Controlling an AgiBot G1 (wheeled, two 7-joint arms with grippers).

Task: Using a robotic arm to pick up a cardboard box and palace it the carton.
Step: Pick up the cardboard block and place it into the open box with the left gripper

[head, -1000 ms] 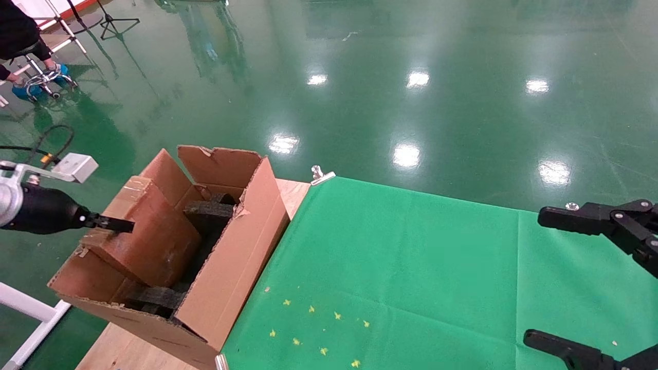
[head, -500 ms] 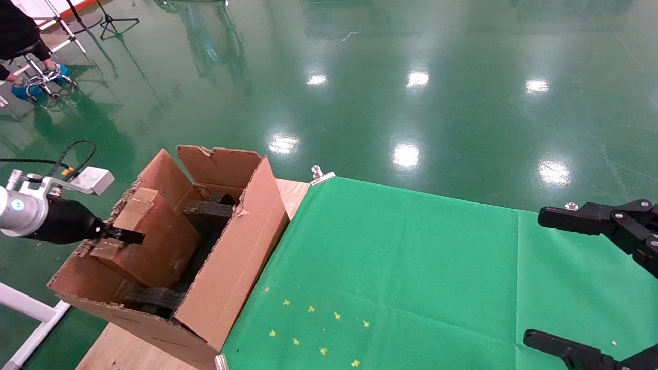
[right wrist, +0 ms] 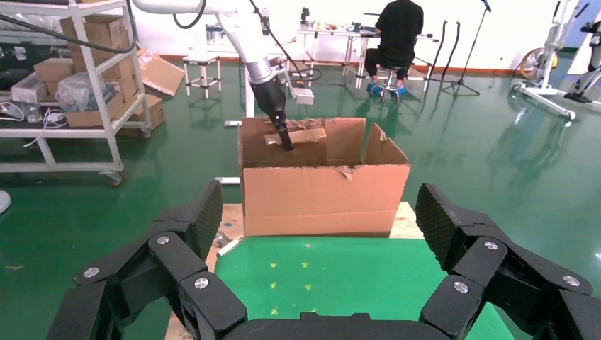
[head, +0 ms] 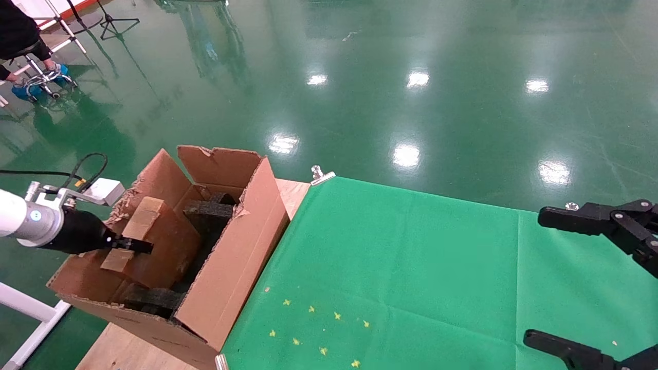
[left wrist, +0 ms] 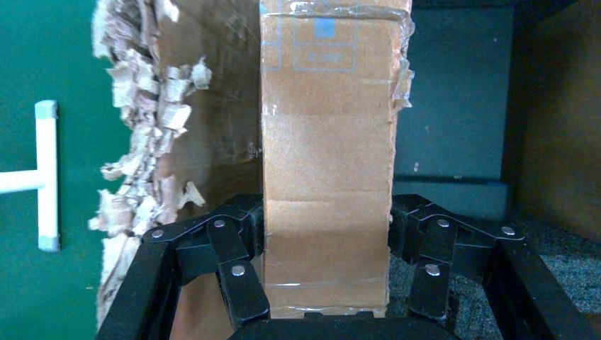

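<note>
your left black linkage-fingered gripper [head: 134, 245] clamps the small taped brown cardboard box [head: 154, 241] inside the large flapped corrugated carton [head: 226, 277]; lowering onto the black foam and release seem next, your right gripper [head: 576, 280] idling open.

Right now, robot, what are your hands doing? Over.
Left gripper shut on small taped brown cardboard box, inside big brown corrugated carton. Right gripper open, parked over green cloth. Black foam blocks beside box.

Carton [head: 226, 267]: at table's left end, left of cloth [head: 411, 277]. Cardboard box [head: 154, 241]: tilted inside carton, left of foam blocks [head: 208, 210]. Right gripper [head: 591, 277]: above cloth's right edge.
</note>
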